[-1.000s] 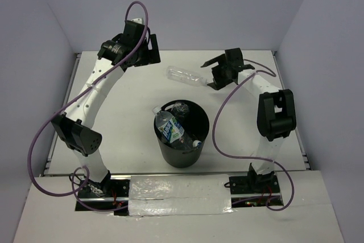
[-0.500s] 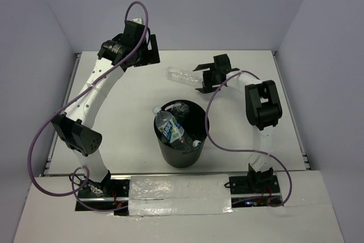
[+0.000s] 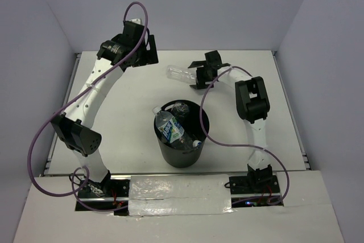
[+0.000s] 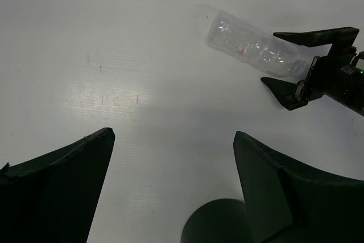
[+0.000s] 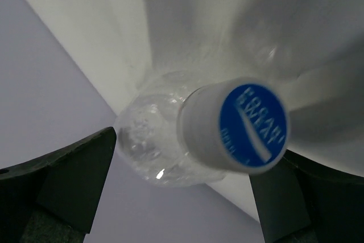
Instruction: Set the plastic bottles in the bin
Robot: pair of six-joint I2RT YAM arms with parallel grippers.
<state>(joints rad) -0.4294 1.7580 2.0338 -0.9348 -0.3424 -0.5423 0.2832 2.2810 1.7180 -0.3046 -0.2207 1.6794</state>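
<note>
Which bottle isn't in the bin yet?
The clear bottle lying on its side beyond the bin, between the right gripper's open jaws. The others, including the labelled one, sit inside it.

left fingers (image 4: pixel 57 189) wide apart | right fingers (image 5: pixel 65 177) wide apart

One bottle (image 3: pixel 181 74) loose on the table (image 3: pixel 125 106), the rest in the bin (image 3: pixel 182 155)
The black round bin stands upright mid-table; a blue-and-white labelled bottle (image 3: pixel 170 128) leans inside it at the left, neck up, with other clear bottles (image 3: pixel 180 108) partly hidden around it. Behind the bin, well apart, the loose clear crinkly bottle lies on its side, its pale, blue-topped cap (image 5: pixel 234 124) pointing right
</note>
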